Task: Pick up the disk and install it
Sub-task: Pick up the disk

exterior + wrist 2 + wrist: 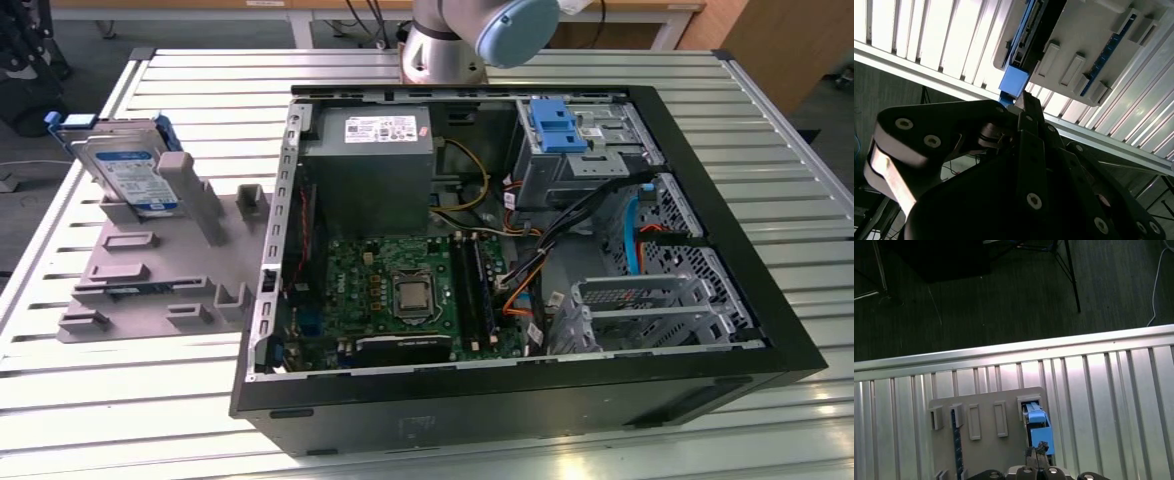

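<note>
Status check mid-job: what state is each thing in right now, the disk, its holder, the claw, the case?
disk: standing on edge in a slot, not picked up.
grey holder: lying flat, carrying the disk.
claw: shut, empty, over the disk's blue bracket.
computer case: on its side, open, side panel off.
drive cage: looks empty.

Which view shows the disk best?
The exterior view: the disk stands on edge in the grey holder, silver body and label visible. Both wrist views show its blue bracket end-on.
</note>
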{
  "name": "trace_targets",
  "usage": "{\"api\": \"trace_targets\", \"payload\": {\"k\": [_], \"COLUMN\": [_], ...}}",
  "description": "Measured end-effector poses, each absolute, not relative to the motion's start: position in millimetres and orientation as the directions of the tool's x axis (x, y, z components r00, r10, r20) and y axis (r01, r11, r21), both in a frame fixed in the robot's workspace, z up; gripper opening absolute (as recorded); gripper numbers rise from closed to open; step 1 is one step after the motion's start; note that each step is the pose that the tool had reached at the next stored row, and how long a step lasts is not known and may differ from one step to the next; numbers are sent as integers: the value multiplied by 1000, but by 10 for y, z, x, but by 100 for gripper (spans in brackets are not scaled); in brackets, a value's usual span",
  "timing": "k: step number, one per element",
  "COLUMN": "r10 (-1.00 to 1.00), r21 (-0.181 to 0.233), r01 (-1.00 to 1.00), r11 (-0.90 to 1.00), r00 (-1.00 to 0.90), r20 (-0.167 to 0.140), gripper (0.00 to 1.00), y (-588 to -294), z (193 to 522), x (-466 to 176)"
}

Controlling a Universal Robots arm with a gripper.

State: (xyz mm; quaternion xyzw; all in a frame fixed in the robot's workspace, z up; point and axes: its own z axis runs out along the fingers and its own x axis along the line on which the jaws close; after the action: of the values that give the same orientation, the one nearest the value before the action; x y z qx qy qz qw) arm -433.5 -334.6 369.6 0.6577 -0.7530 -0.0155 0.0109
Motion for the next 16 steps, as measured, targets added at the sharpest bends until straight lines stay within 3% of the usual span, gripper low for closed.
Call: {"api": "trace_targets", "payload": {"k": [4, 6, 7, 9, 12, 13, 16], "r10": [-991, -991, -991, -991, -991, -991, -991], "r21": [38, 38, 37, 37, 36, 36, 34], "r01": [-990, -990, -990, -990, -990, -990, -990], "r11": [134, 134, 134, 135, 135, 135, 135], "r00": [-135, -135, -135, -135, -135, -135, -135], "r20": [-4, -3, -2, 1, 6, 7, 10], "gripper": [11, 23, 23, 35, 41, 47, 47], "y": [-3345, -3345, -3344, -3344, -3341, -3338, -3325], "z": [3696, 3695, 3692, 3685, 3642, 3624, 3572], "x": [-4335, -4335, -4335, -4335, -4335, -4335, -4335]}}
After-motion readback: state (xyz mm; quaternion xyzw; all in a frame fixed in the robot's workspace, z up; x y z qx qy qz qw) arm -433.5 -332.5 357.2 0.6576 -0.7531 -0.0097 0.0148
